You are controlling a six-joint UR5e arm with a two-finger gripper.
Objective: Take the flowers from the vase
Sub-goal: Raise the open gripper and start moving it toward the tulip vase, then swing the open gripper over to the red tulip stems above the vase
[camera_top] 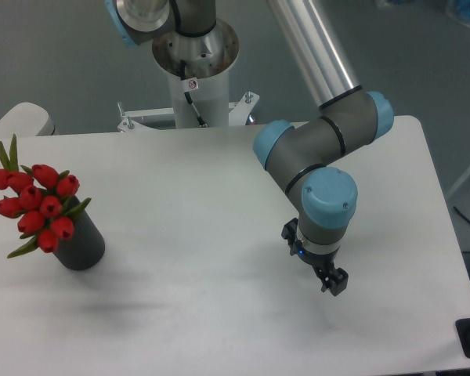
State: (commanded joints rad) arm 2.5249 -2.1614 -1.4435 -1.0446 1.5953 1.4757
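Red flowers stand in the grey vase; claw well apart, grip state unclear.

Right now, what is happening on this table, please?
A robot arm hangs over the right part of the white table, and its tool holds nothing. The red flowers stand in the dark vase far away at the left edge. Nothing has been picked up yet.
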